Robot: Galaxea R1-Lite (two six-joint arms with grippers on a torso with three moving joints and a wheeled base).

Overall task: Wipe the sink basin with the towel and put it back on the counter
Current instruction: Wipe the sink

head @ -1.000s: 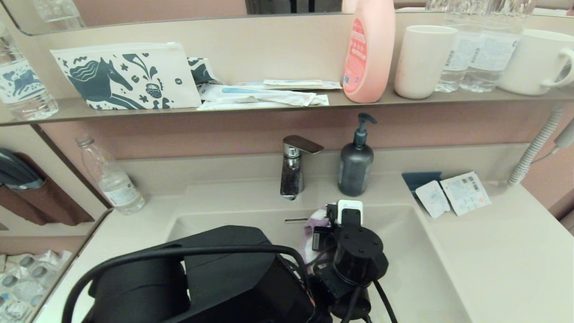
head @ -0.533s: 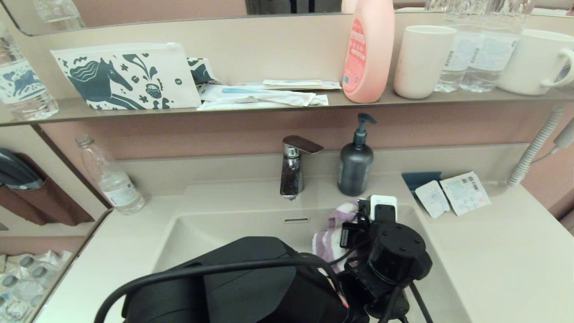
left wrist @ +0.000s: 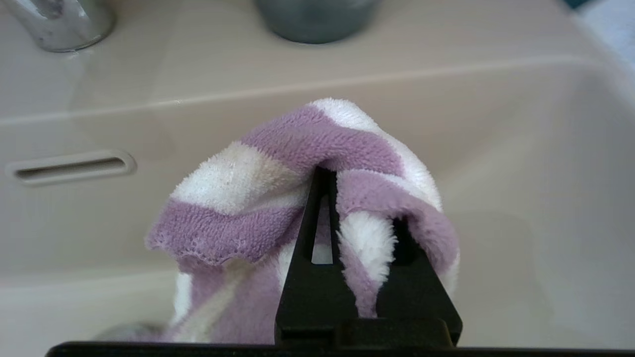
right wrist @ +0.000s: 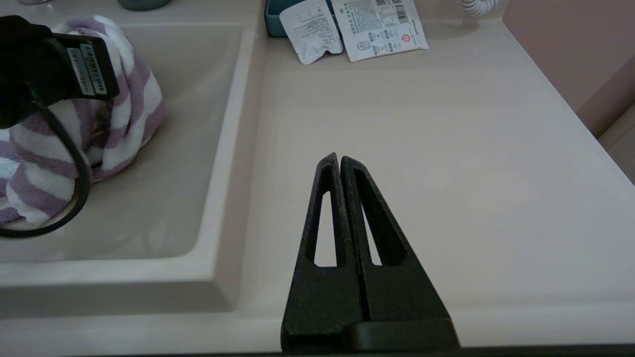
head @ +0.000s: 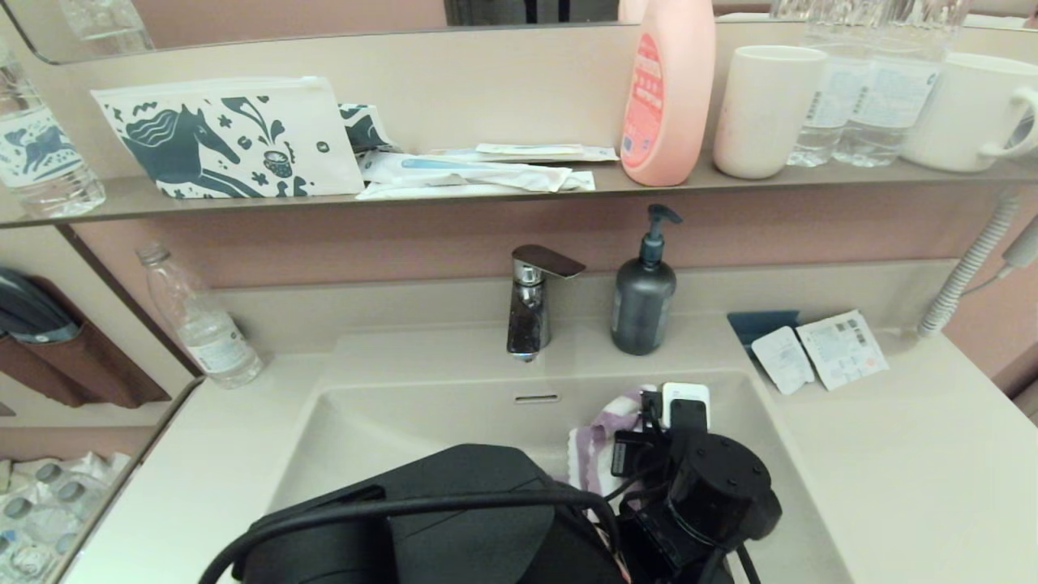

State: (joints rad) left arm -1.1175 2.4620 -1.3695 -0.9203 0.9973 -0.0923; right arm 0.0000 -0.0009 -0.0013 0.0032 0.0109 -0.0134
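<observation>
The sink basin (head: pixel 389 430) takes up most of the bench (head: pixel 892 462), a beige bowl sunk into the same smooth top, and the left pincer (left wrist: pixel 357 198) is down inside it toward its right rear corner. Behind that pincer, along the back ledge, stand the chrome faucet (head: pixel 531 304) and, closer to it, the dark soap dispenser (head: pixel 643 292); the overflow slot (left wrist: pixel 69 167) sits in the rear wall off to the pincer's faucet side. The towel (left wrist: pixel 258 198), striped lilac and white, is bunched inside the basin and clamped in the left pincer, whose black fingers (left wrist: pixel 317 218) are clenched on a fold of it, with cloth spilling over both sides of them and hanging down toward the basin floor. From the right wrist view the towel's lower folds rest against the basin's floor near its right wall. The right pincer (right wrist: pixel 340 161) is parked over the open bench to the right of the basin, its two fingers pressed together with nothing between them. Beyond its tips, near the back of the bench, lie two small white sachets (right wrist: pixel 347 29) beside a blue tray.
</observation>
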